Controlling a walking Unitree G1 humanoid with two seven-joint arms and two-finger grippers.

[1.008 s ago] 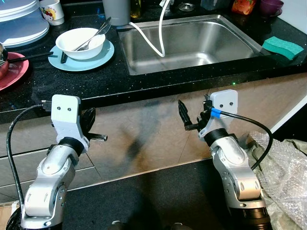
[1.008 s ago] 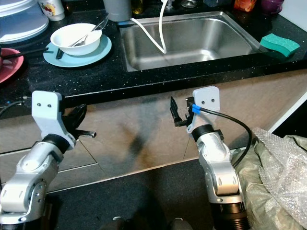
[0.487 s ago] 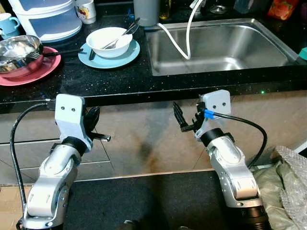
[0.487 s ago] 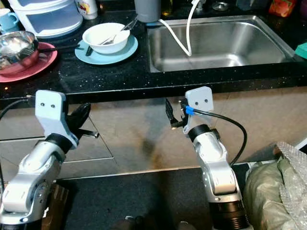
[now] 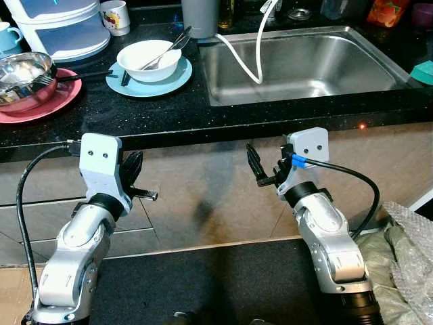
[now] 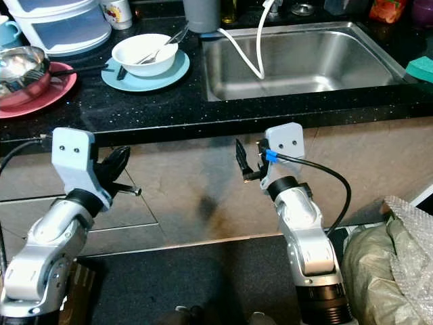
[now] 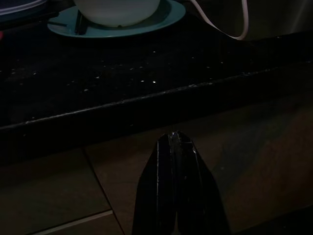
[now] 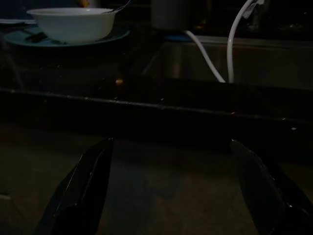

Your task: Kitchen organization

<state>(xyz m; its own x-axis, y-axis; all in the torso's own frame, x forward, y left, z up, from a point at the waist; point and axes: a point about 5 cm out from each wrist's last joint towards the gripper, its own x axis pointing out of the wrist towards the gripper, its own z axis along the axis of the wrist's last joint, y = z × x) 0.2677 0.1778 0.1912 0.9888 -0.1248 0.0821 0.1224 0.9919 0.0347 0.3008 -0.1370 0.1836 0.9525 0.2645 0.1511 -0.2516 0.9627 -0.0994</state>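
- Where the black speckled counter [image 5: 203, 112] runs left of the steel sink [image 5: 298, 64], a white bowl [image 5: 149, 59] sits on a light blue plate [image 5: 147, 78], with a spoon [image 5: 166, 51] leaning in the bowl and a dark utensil lying across the plate's left edge.
- Further left on the counter, a shiny metal bowl [image 5: 24, 71] rests on a red plate [image 5: 40, 101]; behind them stand a white drawer box [image 5: 61, 27], a patterned mug [image 5: 115, 17] and a blue cup [image 5: 7, 35].
- A grey cup [image 5: 199, 17] stands at the sink's back left corner, and a white hose [image 5: 254, 47] loops down into the basin.
- A green sponge [image 5: 423, 71] lies at the counter's right edge.
- The left gripper [image 5: 139, 177] hangs below the counter edge before the tan cabinet front, its fingers clenched together, holding nothing.
- The right gripper [image 5: 260, 169] hangs at like height under the sink, its fingers [image 8: 83, 191] spread apart and bare.
- Crumpled plastic wrap [image 5: 406, 264] lies on the floor at the right.
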